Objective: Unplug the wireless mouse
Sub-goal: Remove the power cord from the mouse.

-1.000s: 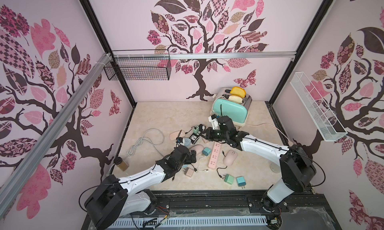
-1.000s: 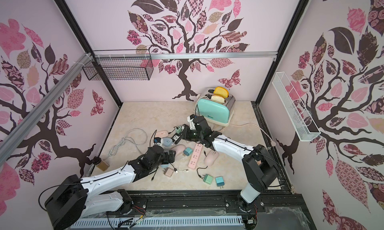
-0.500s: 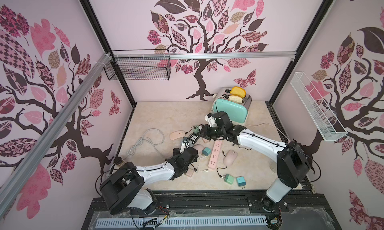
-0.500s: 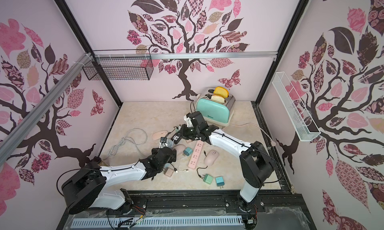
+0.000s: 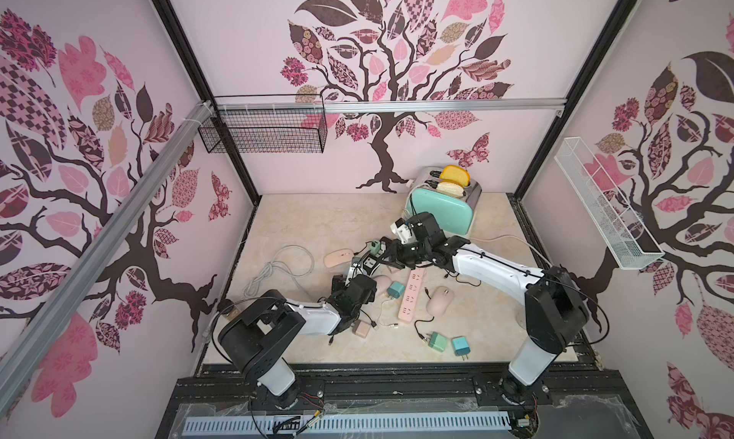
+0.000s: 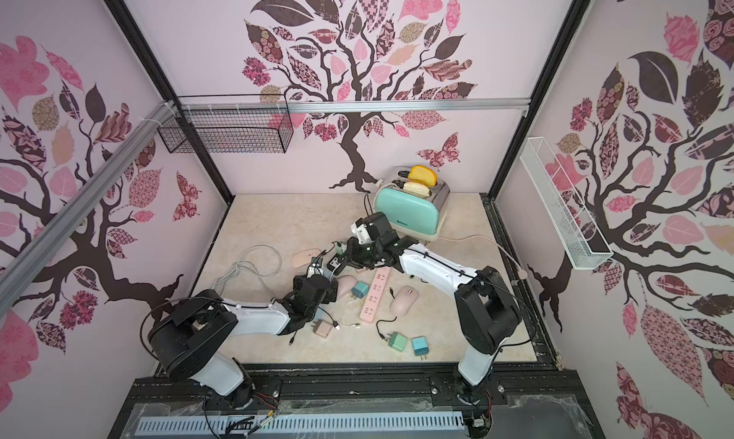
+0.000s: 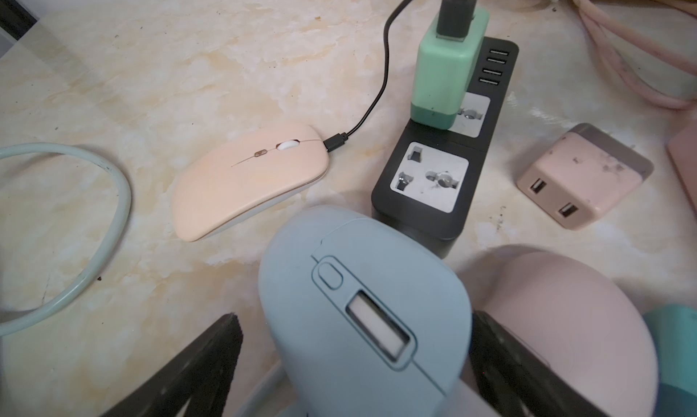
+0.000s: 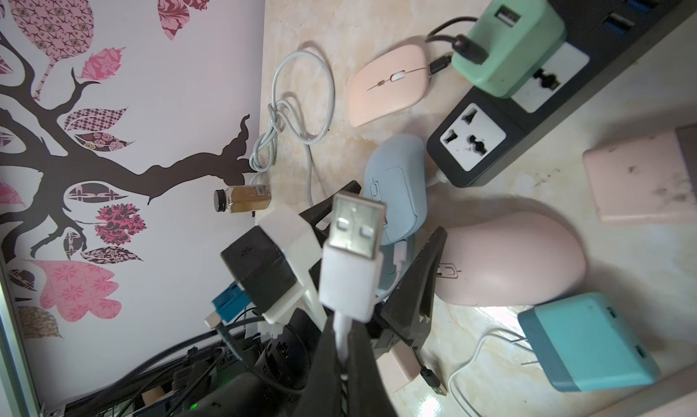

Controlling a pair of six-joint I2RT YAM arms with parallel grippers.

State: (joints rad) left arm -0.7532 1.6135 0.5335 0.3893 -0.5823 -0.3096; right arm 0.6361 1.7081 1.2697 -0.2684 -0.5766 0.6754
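Left gripper (image 5: pixel 349 277) has advanced in a top view. Left wrist: jaws spread, mouse (image 7: pixel 362 302) between them; close squarely on its flanks. Right wrist: right gripper (image 8: pixel 341 332) pinches the cable (image 8: pixel 350 275) just behind its free end; draw straight out from the mouse.

Blue mouse (image 7: pixel 362 309) is boxed in: black power strip (image 7: pixel 426 207) just beside its front, pink mouse (image 7: pixel 565 321) close alongside. Bare counter (image 7: pixel 151 75) beyond the peach mouse (image 7: pixel 245 177) gives open passage.
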